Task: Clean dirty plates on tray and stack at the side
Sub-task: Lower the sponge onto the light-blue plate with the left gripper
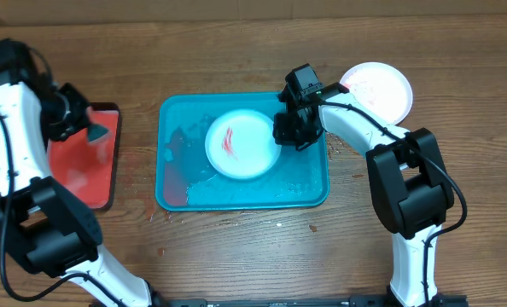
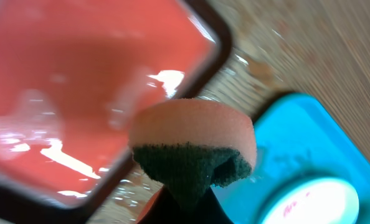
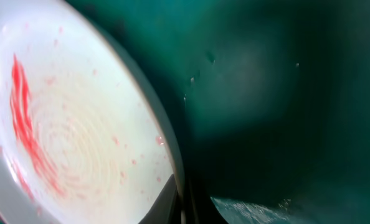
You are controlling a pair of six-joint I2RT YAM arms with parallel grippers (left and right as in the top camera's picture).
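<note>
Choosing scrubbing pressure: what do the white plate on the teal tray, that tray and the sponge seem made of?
The white plate looks plastic: smooth, glossy, faint concentric rings under red smears. The teal tray is likely moulded plastic: rounded corners, wet sheen. The sponge: soft orange foam backed by a dark green fibrous scouring layer.
</note>
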